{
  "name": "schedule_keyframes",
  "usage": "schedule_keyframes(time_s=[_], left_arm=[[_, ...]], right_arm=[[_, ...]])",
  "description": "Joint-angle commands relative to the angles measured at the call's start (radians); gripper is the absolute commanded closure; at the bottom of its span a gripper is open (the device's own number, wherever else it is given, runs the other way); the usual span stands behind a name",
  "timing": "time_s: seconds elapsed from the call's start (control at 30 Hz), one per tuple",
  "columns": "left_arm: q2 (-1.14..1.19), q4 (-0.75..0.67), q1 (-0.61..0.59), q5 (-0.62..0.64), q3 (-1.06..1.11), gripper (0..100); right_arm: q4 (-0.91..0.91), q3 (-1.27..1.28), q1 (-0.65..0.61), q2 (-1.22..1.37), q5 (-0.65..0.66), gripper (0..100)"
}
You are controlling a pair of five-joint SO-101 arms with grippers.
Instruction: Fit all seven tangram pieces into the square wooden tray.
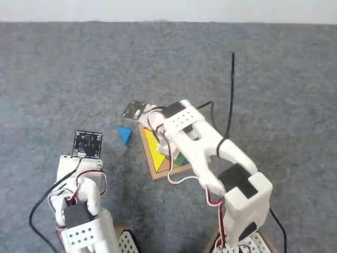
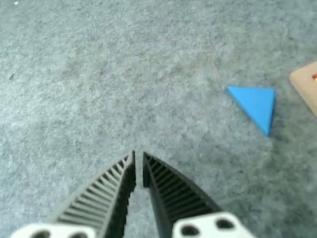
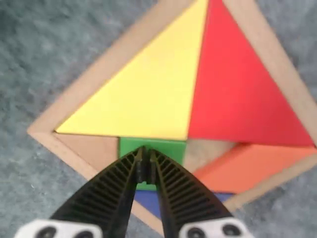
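The square wooden tray point(image 3: 74, 99) lies under my right gripper point(image 3: 144, 154), which is shut with its tips on a green piece point(image 3: 166, 147). In the tray lie a large yellow triangle point(image 3: 148, 94), a large red triangle point(image 3: 237, 94), an orange piece point(image 3: 247, 166) and a dark blue piece point(image 3: 146, 201) partly behind the fingers. Bare wood point(image 3: 91, 148) shows beside the green piece. A light blue triangle point(image 2: 255, 104) lies loose on the carpet left of the tray point(image 1: 158, 171), ahead of my left gripper point(image 2: 138, 157), which is shut and holds nothing.
Grey carpet point(image 1: 63, 79) covers the whole work area. The right arm point(image 1: 210, 147) reaches over the tray and hides most of it in the high view. A tray corner point(image 2: 307, 84) shows beyond the light blue triangle point(image 1: 125, 135). A black cable point(image 1: 230, 95) runs behind the right arm.
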Motion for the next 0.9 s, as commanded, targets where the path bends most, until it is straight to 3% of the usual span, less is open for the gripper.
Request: schedule_keyframes(time_s=[0.0, 0.3, 0.53, 0.6, 0.87], left_arm=[[-0.015, 0.006, 0.002, -0.014, -0.008, 97], [-0.017, 0.006, 0.002, -0.014, -0.008, 97], [-0.014, 0.006, 0.006, 0.000, -0.045, 96], [-0.012, 0.006, 0.006, 0.055, -0.061, 94], [-0.009, 0.011, 0.052, 0.173, -0.165, 91]], right_arm=[[0.093, -0.098, 0.074, -0.113, 0.012, 97.7], [0.142, 0.023, 0.173, -0.458, 0.009, 97.9], [-0.265, 0.500, 0.176, -0.710, -0.040, 97.6], [-0.367, 0.598, 0.176, -0.734, -0.052, 97.5], [-0.464, 0.674, 0.226, -0.737, -0.172, 97.5]])
